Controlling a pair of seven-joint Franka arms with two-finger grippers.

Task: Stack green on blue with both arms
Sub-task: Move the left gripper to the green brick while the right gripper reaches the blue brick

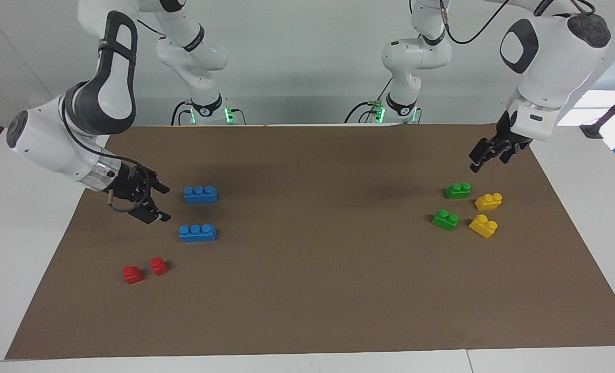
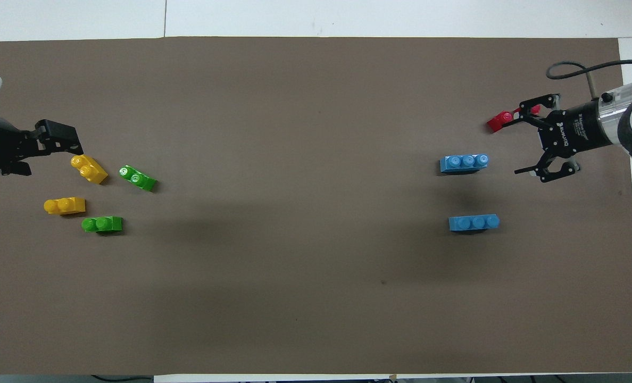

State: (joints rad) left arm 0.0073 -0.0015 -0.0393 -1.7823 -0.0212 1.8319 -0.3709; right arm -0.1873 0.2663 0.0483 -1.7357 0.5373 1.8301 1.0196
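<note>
At the facing view's left edge, the right gripper is hovering wide open and empty beside two blue bricks. Upper right, the left gripper, open and empty, is hanging above two green bricks.

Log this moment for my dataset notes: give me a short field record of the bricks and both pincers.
green bricks: two, loose on the mat at the left arm's end
blue bricks: two, loose at the right arm's end, none stacked
yellow bricks: two, beside the green
red bricks: two, farther from the robots than the blue
left pincer: raised, empty, by the green brick nearer the robots
right pincer: open, empty, beside the blue bricks
stacking: not begun
</note>
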